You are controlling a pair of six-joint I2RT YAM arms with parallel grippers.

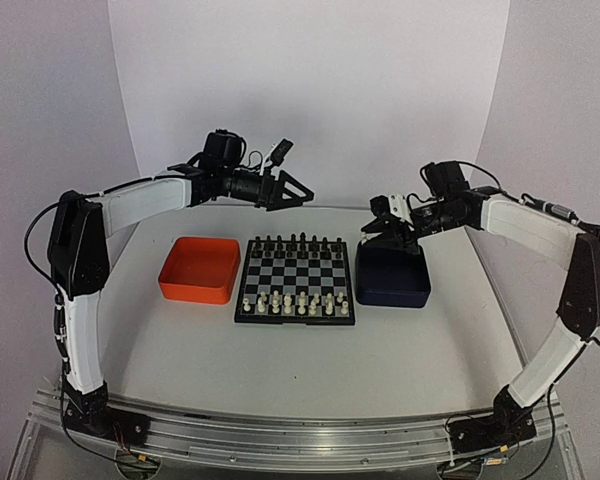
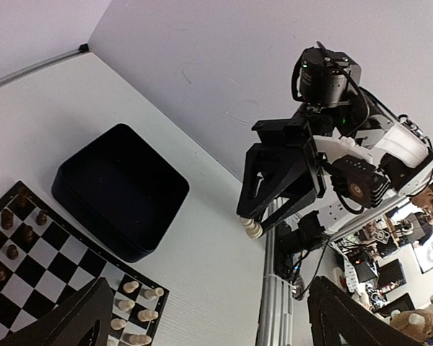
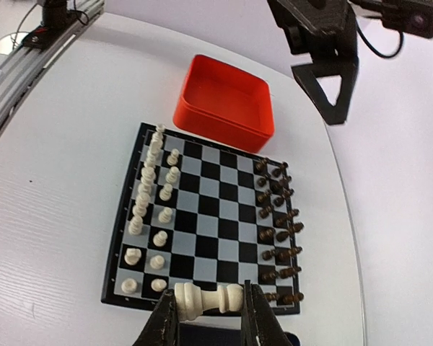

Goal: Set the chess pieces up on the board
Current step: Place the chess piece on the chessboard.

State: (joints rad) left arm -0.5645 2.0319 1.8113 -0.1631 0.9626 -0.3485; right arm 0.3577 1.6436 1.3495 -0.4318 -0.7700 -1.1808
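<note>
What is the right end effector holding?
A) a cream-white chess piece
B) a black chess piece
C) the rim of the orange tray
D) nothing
A: in the right wrist view, the right end effector is shut on a cream-white chess piece, which lies sideways between its fingers.

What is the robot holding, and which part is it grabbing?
The right hand pinches a cream-white chess piece sideways, seemingly by base and top. The left hand holds nothing.
</note>
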